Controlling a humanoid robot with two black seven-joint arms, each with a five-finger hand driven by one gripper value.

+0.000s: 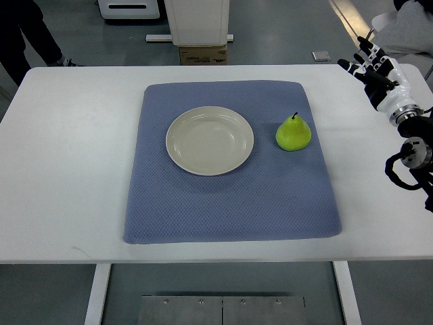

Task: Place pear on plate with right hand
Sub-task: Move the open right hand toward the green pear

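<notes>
Green pear point(293, 134) is set upright on blue mat point(230, 162), just right of cream plate point(210, 141). Right hand point(371, 66), fingers extended and empty, is held at far right over white table point(67, 169).

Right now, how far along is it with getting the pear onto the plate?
Nothing looks done yet. The pear sits upright on the blue mat, to the right of the plate and apart from it, and the plate holds nothing. The right hand is at the table's far right corner, well away from the pear, holding nothing. Left to do: reach, grasp, lift and set it on the plate.
</notes>
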